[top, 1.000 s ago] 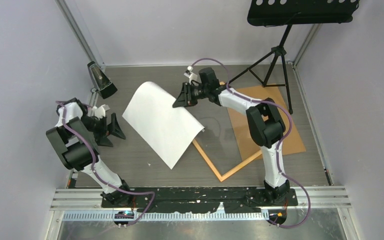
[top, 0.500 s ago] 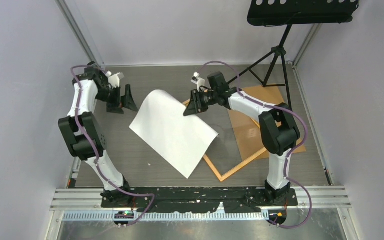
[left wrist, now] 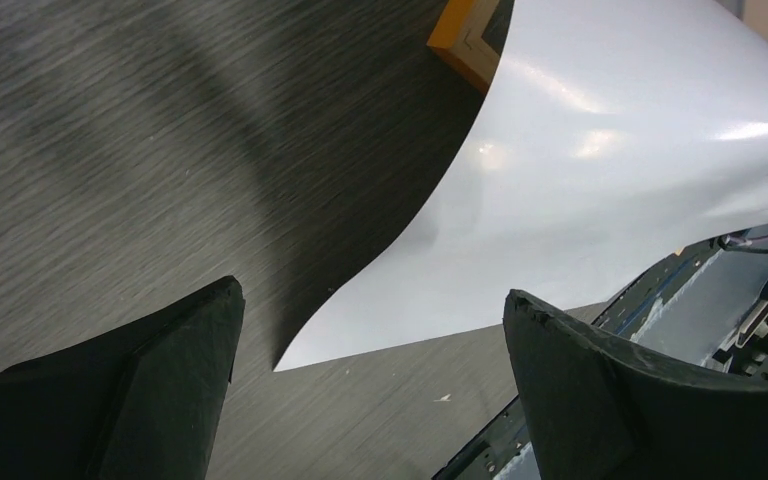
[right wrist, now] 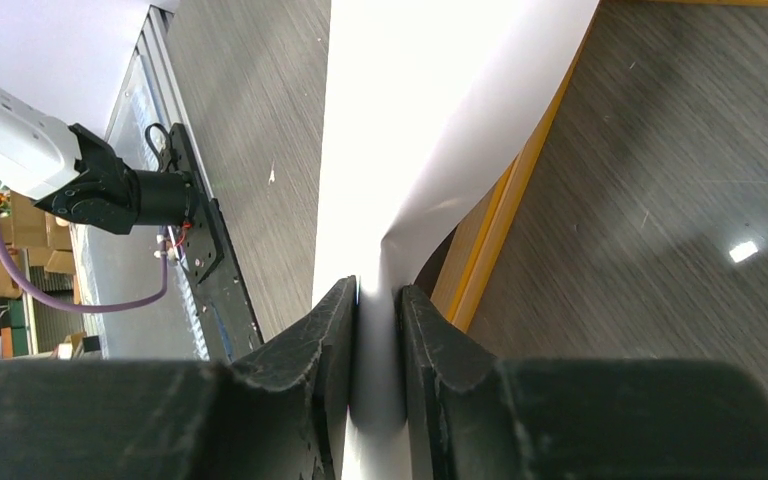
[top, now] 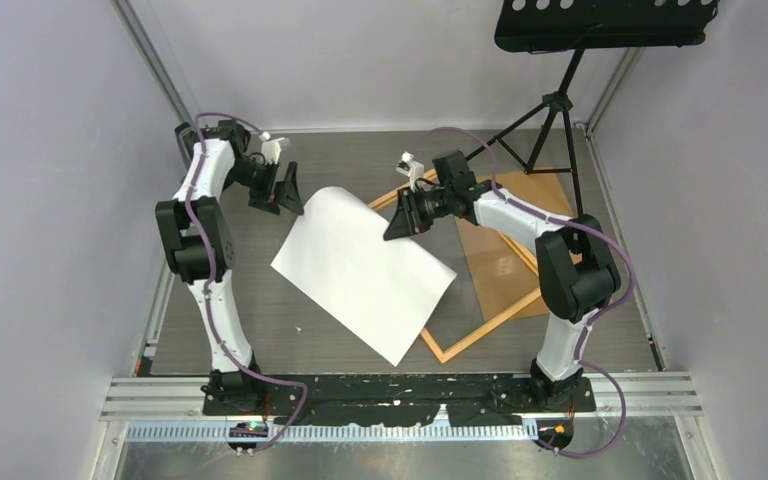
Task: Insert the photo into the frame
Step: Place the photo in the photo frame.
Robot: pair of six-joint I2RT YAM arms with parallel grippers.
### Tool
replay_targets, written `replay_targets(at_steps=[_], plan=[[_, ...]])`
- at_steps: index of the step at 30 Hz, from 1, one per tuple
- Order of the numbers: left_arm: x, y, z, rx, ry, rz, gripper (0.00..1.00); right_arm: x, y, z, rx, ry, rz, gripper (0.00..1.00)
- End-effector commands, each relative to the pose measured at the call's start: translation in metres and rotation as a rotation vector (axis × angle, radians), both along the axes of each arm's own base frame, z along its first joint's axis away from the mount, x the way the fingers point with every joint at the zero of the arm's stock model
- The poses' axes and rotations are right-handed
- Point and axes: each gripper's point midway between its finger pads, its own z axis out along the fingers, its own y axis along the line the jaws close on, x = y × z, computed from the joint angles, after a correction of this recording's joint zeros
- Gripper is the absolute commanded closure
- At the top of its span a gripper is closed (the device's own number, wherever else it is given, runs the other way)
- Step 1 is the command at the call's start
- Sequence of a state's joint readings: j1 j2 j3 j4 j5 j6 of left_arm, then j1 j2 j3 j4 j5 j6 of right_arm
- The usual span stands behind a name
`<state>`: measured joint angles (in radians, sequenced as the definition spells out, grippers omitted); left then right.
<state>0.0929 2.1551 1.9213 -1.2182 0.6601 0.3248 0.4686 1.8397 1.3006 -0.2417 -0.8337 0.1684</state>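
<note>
Dark wood-grain surface (top: 260, 310) between grey walls (top: 50, 150); frame (top: 480, 335) lies flat. Right claw (top: 401, 222), arm outstretched, pinches the curled photo (top: 360, 270); left claw (top: 278, 192) gapes wide, empty.

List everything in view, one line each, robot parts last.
photo: one, white back up, curling above the middle of the table, far edge pinched in the right gripper
frame: one, orange, flat on the table, partly under the photo
backing board: one, brown, flat at the right, under the right arm
tripod stand: one, black, far right corner
table: one, dark grey wood grain, under everything
left gripper: one, black, open, empty, beside the photo's far left corner
right gripper: one, black, shut on the photo
arms: two, white and black, bases at the near edge
</note>
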Motion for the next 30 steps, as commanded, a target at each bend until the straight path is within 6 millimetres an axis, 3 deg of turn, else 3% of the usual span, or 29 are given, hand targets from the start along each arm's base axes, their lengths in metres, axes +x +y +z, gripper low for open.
replay_targets(at_steps=[1,7,17,21,30], plan=[[0.0,-0.016,0.021,-0.067,-0.054,-0.097,0.0,-0.003,-0.002,0.032,0.071,-0.071,0.044,0.73],[-0.022,-0.049,0.022,-0.207,0.001,-0.201,0.0,-0.005,-0.004,0.042,0.099,-0.077,0.05,0.73],[-0.023,-0.063,0.02,-0.282,0.016,-0.223,0.0,-0.011,-0.006,0.049,0.136,-0.07,0.065,0.73],[-0.037,-0.07,0.025,-0.349,0.032,-0.259,0.01,-0.009,-0.009,0.049,0.135,-0.072,0.055,0.73],[-0.065,-0.078,0.037,-0.449,0.048,-0.299,0.15,-0.007,-0.012,0.049,0.133,-0.076,0.041,0.73]])
